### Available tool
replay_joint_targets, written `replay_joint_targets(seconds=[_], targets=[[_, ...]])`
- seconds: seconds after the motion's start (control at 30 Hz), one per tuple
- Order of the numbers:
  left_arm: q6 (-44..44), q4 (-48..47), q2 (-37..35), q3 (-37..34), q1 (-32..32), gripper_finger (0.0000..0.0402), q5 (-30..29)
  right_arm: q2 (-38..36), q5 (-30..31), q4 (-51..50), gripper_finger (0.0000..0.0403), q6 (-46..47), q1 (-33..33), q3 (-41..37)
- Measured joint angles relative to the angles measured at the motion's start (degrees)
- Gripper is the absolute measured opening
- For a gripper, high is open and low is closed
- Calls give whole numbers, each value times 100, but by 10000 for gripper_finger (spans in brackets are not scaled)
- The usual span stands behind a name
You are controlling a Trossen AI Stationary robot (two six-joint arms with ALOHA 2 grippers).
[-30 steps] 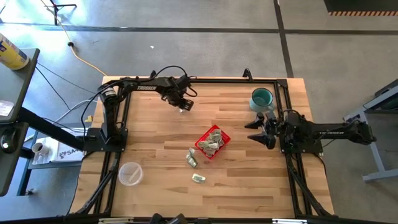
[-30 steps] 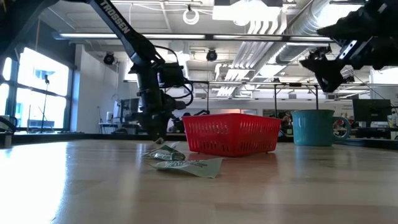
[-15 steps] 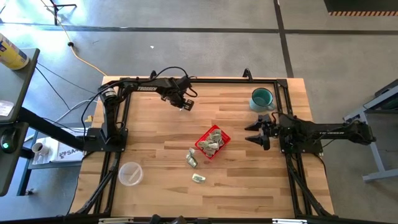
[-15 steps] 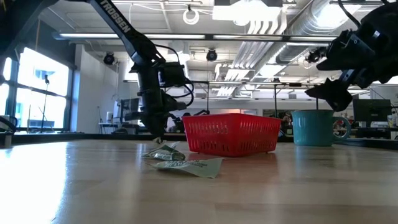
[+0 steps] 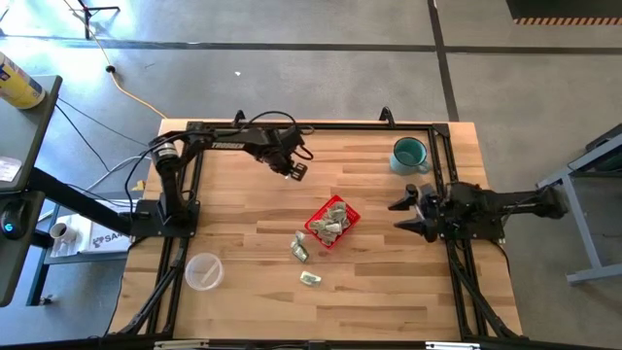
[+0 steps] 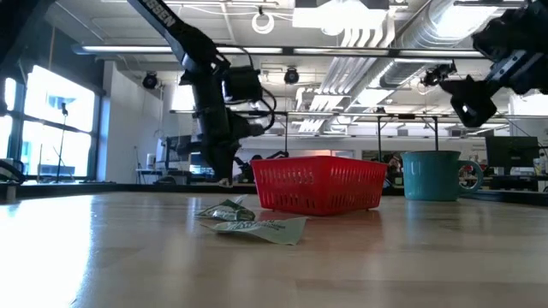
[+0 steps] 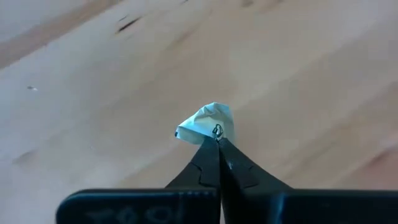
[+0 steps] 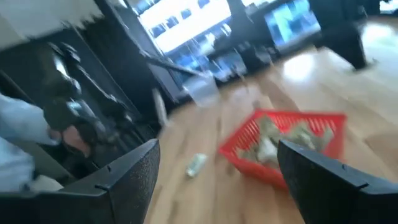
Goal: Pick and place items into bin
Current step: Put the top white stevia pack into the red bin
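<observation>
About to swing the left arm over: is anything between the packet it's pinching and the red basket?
Nothing visible. The left gripper is shut on a packet near the table's far edge; only bare wood lies between it and the red basket. The teal mug stands off to the side.

One red basket [image 5: 332, 223], one teal mug [image 5: 409, 154], one clear cup [image 5: 204, 271].

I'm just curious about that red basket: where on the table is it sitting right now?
Seen from above, the red basket sits near the table's middle, slightly toward the right arm's side, with two packets lying on the wood just beside it and the teal mug farther off near the far edge.
</observation>
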Motion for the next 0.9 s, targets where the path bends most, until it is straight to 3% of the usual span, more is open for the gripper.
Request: replay_joint_targets(seconds=[0.1, 0.37, 0.47, 0.7, 0.9], targets=[[-95, 2, -212, 2, -257, 21, -321, -466, 3, 0, 314, 0, 72, 0], [-654, 12, -655, 13, -642, 21, -850, -480, -6, 171, 314, 0, -54, -10], [-769, 167, -698, 7, -810, 21, -568, -442, -10, 148, 314, 0, -88, -13], [-33, 2122, -794, 19, -1720, 21, 426, -399, -7, 116, 314, 0, -84, -13], [-315, 2084, -655, -2, -2148, 21, 449, -393, 60, 29, 314, 31, -84, -7]])
